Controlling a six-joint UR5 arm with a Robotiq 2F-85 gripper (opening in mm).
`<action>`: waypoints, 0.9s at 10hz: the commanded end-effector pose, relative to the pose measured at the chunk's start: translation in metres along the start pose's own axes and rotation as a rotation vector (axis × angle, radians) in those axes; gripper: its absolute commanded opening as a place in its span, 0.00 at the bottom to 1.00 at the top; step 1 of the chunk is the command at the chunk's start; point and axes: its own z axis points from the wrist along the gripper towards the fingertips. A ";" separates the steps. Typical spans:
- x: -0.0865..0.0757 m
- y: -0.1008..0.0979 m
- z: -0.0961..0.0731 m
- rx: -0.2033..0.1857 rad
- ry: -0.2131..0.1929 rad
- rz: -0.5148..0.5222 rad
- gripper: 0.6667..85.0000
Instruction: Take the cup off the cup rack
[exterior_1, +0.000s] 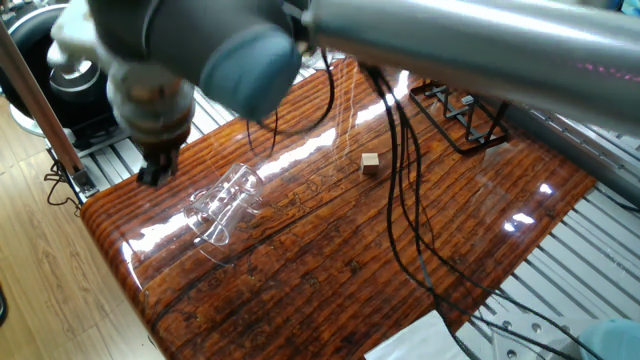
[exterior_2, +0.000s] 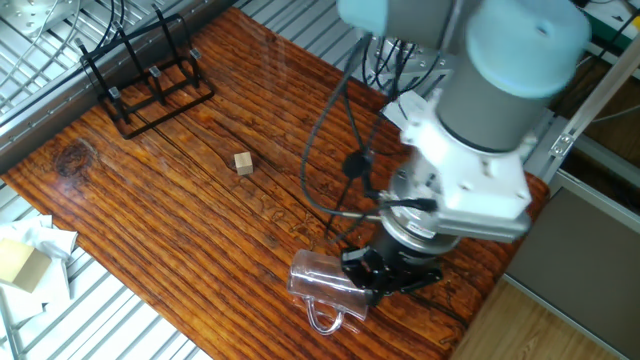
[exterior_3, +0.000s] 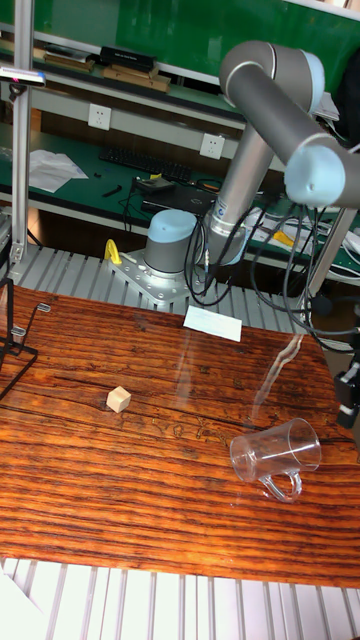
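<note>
The clear glass cup (exterior_1: 226, 204) lies on its side on the wooden table, handle towards the table edge, with nothing holding it. It also shows as the cup (exterior_2: 328, 283) and the cup (exterior_3: 276, 451). The black wire cup rack (exterior_1: 463, 115) stands far off at the opposite end of the table, seen as the rack (exterior_2: 146, 76) with bare prongs. My gripper (exterior_1: 152, 177) hangs just beside the cup's end, over the table's edge strip, fingers shut and empty; the gripper (exterior_2: 386, 282) is close to the cup without touching it. Only an edge of the gripper (exterior_3: 348, 388) shows in the tall view.
A small wooden cube (exterior_1: 371, 163) sits mid-table between cup and rack. Black cables (exterior_1: 402, 190) hang from the arm over the table. A white sheet (exterior_3: 212, 322) lies at the back edge. A black round device (exterior_1: 66, 60) stands beyond the table corner.
</note>
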 end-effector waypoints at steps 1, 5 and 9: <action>0.024 -0.010 0.018 0.130 0.017 -0.070 0.01; 0.046 -0.025 0.023 0.178 0.123 -0.202 0.01; 0.060 -0.045 0.019 0.236 0.193 -0.238 0.01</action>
